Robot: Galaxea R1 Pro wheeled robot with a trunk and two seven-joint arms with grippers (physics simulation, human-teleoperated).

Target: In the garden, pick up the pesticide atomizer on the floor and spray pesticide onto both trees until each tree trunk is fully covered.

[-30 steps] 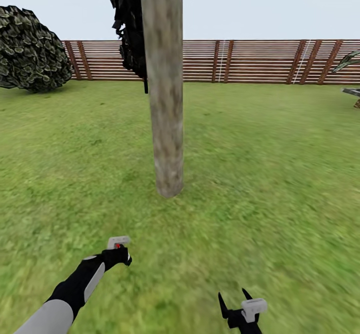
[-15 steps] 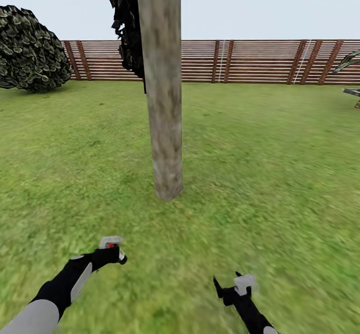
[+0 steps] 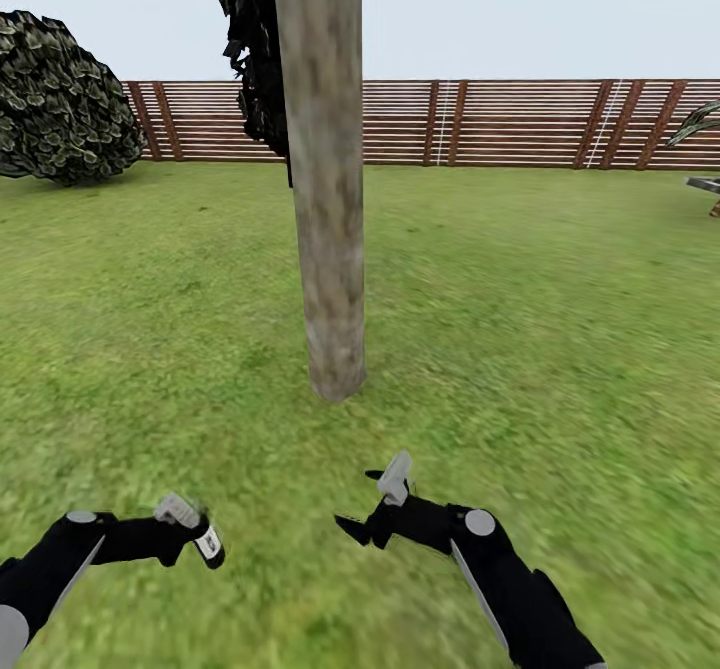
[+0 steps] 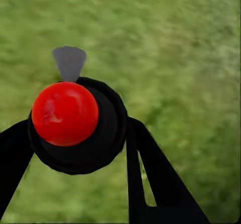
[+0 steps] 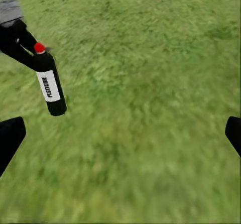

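A grey-brown tree trunk [image 3: 325, 199] rises from the grass straight ahead, with dark foliage [image 3: 255, 49] behind its upper part. My left gripper [image 3: 188, 531] hangs low at the left, shut on the pesticide atomizer [image 3: 207, 544], a black bottle with a white label that tilts downward. The left wrist view looks down on the atomizer's red top [image 4: 65, 113] and grey nozzle [image 4: 69, 62] between the black fingers [image 4: 150, 174]. My right gripper [image 3: 362, 504] is open and empty, below the trunk's base. In the right wrist view the atomizer [image 5: 49, 86] hangs over grass, ahead of the open right gripper [image 5: 120, 136].
Green lawn [image 3: 560, 329] spreads all around the trunk. A brown slatted fence [image 3: 500, 124] closes the far side. A broad-leaved bush [image 3: 60, 99] stands at the back left, and a palm frond [image 3: 702, 121] pokes in at the right edge.
My left arm has dropped and pulled back to the left, tipping the atomizer downward. My right arm has risen and swung inward towards the middle, its gripper now pointing left.
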